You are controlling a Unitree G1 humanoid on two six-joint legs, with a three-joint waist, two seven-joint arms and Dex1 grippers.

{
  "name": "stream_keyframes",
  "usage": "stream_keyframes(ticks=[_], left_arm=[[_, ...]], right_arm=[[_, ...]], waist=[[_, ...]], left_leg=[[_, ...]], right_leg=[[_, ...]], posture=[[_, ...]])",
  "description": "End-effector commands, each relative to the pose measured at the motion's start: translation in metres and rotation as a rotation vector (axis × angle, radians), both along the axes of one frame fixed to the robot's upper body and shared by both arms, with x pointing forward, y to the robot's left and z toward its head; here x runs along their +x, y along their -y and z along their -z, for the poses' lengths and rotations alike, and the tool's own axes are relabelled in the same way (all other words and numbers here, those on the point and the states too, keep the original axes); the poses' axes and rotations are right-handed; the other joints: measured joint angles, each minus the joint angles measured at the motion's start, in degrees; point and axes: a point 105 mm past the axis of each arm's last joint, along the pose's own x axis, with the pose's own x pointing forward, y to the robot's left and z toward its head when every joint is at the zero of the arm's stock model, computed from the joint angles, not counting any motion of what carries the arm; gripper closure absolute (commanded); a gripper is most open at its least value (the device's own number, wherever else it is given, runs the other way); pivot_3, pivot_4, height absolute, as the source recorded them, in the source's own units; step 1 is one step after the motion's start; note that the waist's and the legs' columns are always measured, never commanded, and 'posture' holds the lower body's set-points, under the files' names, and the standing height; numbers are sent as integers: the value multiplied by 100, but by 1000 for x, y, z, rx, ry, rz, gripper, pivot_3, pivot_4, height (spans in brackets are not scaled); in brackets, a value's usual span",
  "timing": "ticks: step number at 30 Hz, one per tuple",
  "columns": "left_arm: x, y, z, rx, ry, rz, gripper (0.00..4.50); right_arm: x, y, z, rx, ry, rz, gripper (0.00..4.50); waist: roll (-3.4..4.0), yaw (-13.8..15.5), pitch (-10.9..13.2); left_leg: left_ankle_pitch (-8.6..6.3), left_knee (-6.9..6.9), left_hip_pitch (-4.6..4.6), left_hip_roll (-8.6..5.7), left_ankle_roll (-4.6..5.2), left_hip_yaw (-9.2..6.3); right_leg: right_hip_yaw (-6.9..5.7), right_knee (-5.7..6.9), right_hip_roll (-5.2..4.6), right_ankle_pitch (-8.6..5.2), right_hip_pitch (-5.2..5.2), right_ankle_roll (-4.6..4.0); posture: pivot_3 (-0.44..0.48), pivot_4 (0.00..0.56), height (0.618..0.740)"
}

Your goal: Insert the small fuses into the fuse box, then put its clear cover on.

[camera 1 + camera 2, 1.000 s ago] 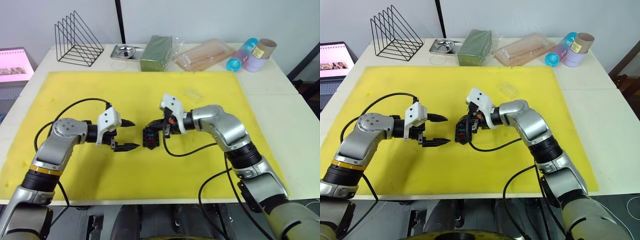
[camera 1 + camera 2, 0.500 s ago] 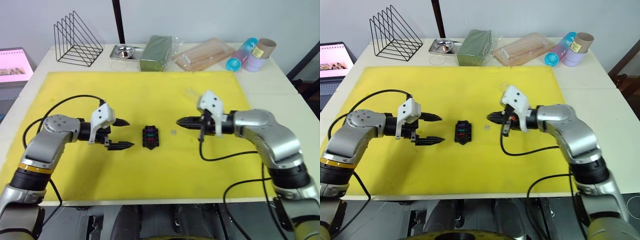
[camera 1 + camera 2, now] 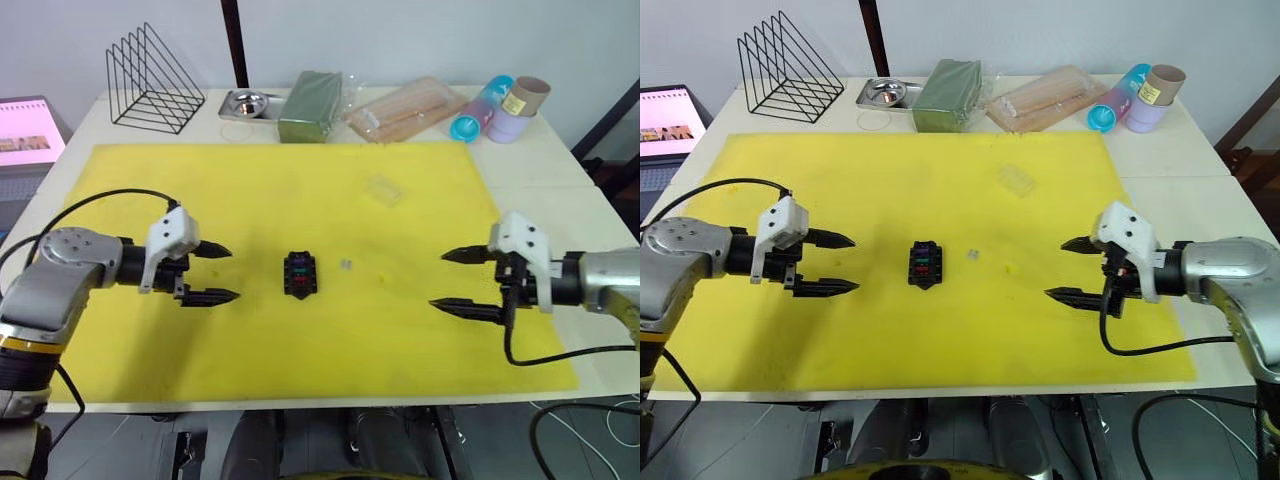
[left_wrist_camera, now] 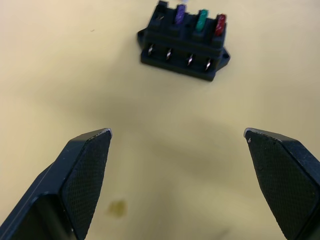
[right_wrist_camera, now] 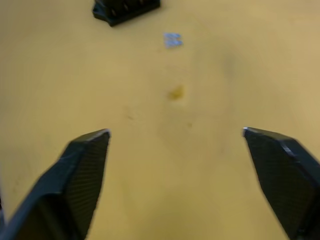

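The black fuse box (image 3: pixel 301 274) lies in the middle of the yellow mat (image 3: pixel 300 200). A purple, a green and a red fuse (image 4: pixel 200 21) stand in its slots. One greyish small fuse (image 3: pixel 346 264) lies loose on the mat just right of the box. The clear cover (image 3: pixel 384 189) rests on the mat farther back and to the right. My left gripper (image 3: pixel 236 273) is open, a short way left of the box. Well off to the right of it, my right gripper (image 3: pixel 437 280) hangs open with nothing between its fingers.
Along the table's back edge stand a black wire rack (image 3: pixel 153 80), a metal dish (image 3: pixel 248 102), a green block (image 3: pixel 312 105), a clear bag of wooden sticks (image 3: pixel 408 110) and some cups and tubes (image 3: pixel 505 108). A screen (image 3: pixel 28 130) sits at the far left.
My right gripper has drawn back from the fuse box to the right and opened. The loose greyish fuse now lies beside the box. My left gripper has moved a little left.
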Motion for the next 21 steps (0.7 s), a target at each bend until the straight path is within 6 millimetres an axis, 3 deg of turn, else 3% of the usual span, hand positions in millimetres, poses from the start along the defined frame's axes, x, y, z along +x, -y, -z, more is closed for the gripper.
stream_keyframes(ticks=[1,4,10,14,21], left_arm=[[2,-6,-13,5,53,2,0],[3,-7,-14,4,59,1,0],[6,3,-11,-6,83,24,0],[3,25,-9,-31,91,98,0],[4,36,-6,-32,92,129,0]], right_arm=[[-1,11,-15,-15,58,18,21],[-2,13,-16,-19,55,30,21],[2,-1,-16,31,25,10,21],[26,-40,-12,213,-201,44,21],[48,-84,-7,287,-443,11,21]], waist=[[0,13,0],[-1,12,0],[0,7,0],[-1,-35,2],[-3,-18,4]], left_leg=[[0,0,0,0,0,0],[0,0,0,0,0,1],[0,1,0,0,0,2],[0,3,6,2,0,1],[0,1,-3,0,0,2]], right_leg=[[0,0,-1,0,0,0],[2,0,-1,0,0,0],[3,0,0,0,0,0],[13,2,1,2,3,0],[9,3,1,1,-6,-1]], posture=[[0,150,740],[0,150,740],[0,150,740],[0,150,740],[0,150,740]])
